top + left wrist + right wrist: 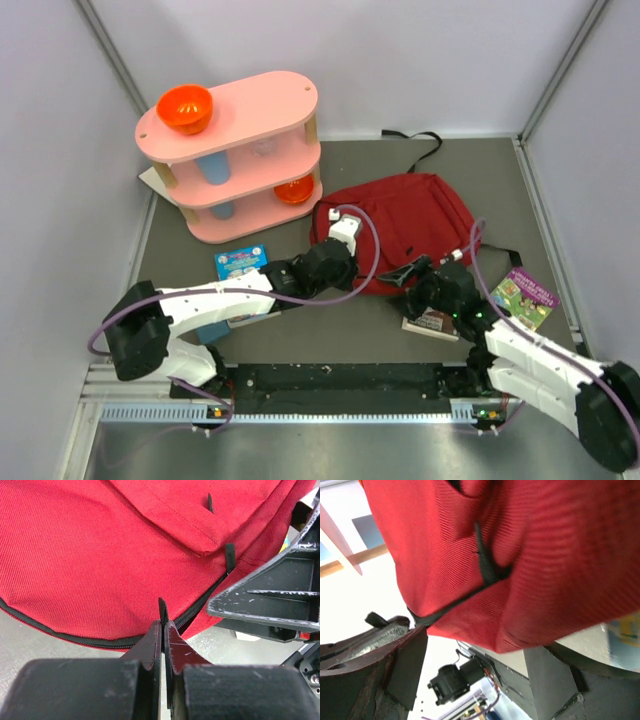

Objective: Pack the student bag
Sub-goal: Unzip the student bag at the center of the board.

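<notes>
The student bag [410, 222], a dark red backpack, lies flat in the middle of the table. At its near edge my left gripper [352, 265] [164, 625] is shut on a black zip pull [162, 609] of the bag's black zipper [90, 641]. My right gripper [415, 276] [475, 650] is at the same edge, just right of the left one. It is open wide, and the bag's red lower edge [490, 625] hangs between its fingers [405, 665] without being pinched. Its finger [270, 600] shows in the left wrist view.
A blue book [240, 262] lies left of the bag, a purple book [526, 296] right of it, and another book [432, 325] under my right arm. A pink three-tier shelf [250, 120] with orange bowls [185, 108] stands at the back left. Grey walls enclose the table.
</notes>
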Robot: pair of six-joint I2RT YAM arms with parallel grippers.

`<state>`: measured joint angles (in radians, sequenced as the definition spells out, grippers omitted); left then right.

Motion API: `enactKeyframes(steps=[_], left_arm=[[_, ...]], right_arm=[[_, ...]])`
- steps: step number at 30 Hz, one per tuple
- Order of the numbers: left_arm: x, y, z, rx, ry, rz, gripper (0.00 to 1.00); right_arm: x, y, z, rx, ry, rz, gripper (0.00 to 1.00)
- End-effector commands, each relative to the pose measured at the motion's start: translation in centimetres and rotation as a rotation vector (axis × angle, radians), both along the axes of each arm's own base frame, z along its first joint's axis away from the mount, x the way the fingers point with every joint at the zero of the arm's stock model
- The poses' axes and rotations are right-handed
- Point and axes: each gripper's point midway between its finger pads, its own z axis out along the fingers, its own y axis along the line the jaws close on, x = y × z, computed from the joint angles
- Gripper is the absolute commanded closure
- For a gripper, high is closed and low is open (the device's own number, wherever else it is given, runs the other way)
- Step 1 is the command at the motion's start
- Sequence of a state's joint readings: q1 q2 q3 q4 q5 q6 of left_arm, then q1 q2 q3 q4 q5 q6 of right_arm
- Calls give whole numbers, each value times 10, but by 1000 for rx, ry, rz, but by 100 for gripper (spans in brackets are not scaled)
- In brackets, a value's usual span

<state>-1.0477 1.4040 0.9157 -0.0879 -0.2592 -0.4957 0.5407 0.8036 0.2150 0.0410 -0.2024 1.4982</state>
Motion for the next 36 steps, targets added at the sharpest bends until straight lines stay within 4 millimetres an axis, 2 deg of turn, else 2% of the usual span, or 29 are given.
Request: enactKeyframes(steps=[1, 3, 4, 5, 6, 9, 10, 11, 13, 14, 15, 16, 17, 18, 19, 21, 22, 24, 25, 26, 27, 28, 30, 31, 36], left_arm=[[1, -3, 24, -85, -45, 2, 100], [1, -3, 23, -86, -43, -2, 100], [-1, -5, 21, -83, -37, -14, 100], [-2, -5, 20, -81, -35, -21, 100], [-2, -6, 21, -83, -35, -23, 100], [-5, -7, 19, -91, -25, -41, 100], [-6, -8, 20, -90, -31, -50, 100], [-6, -8, 20, -91, -32, -55, 100], [-7, -5, 23, -91, -39, -57, 100], [-8, -1, 20, -78, -38, -50, 100], [-8, 2, 25, -84, -50, -43, 100], [-8, 7, 22, -73, -53, -32, 100], [-5, 14, 20, -59, -62, -6, 100], [-4, 18, 25, -64, -75, 12, 100], [-4, 24, 21, -51, -80, 28, 100], [0, 34, 24, -43, -109, 63, 100], [0, 38, 20, -30, -113, 70, 100], [3, 44, 21, -18, -132, 86, 100], [3, 46, 20, -10, -132, 90, 100], [3, 47, 18, -3, -130, 91, 100], [2, 46, 19, -5, -130, 88, 100], [1, 46, 16, -1, -125, 82, 100], [-1, 44, 16, -16, -119, 74, 100], [-4, 41, 14, -23, -108, 50, 100], [-27, 24, 17, -84, -104, -118, 100]], right_arm=[[36, 21, 50, 73, -148, -90, 25], [42, 22, 56, 103, -172, -118, 27], [43, 22, 52, 107, -167, -127, 29], [44, 23, 51, 112, -162, -130, 34], [45, 23, 52, 116, -167, -130, 44], [49, 26, 51, 99, -168, -123, 52], [49, 26, 52, 101, -176, -122, 59], [49, 26, 54, 103, -188, -121, 80], [51, 15, 49, 47, -211, -140, 99], [49, 9, 44, 9, -200, -146, 100], [53, -4, 55, -7, -237, -182, 100], [49, -18, 41, -101, -229, -178, 100], [51, -30, 43, -139, -255, -205, 100], [57, -49, 58, -145, -313, -259, 100], [56, -63, 52, -220, -323, -250, 100], [59, -75, 67, -247, -371, -220, 100], [66, -96, 65, -322, -377, -237, 100], [69, -98, 78, -349, -405, -151, 100], [76, -106, 64, -426, -382, -91, 100], [77, -100, 73, -424, -390, -15, 100], [80, -99, 68, -477, -405, 64, 100], [83, -100, 53, -490, -348, 112, 100], [90, -96, 55, -501, -376, 198, 100], [92, -95, 49, -504, -359, 218, 100], [105, -103, 56, -578, -410, 207, 100]])
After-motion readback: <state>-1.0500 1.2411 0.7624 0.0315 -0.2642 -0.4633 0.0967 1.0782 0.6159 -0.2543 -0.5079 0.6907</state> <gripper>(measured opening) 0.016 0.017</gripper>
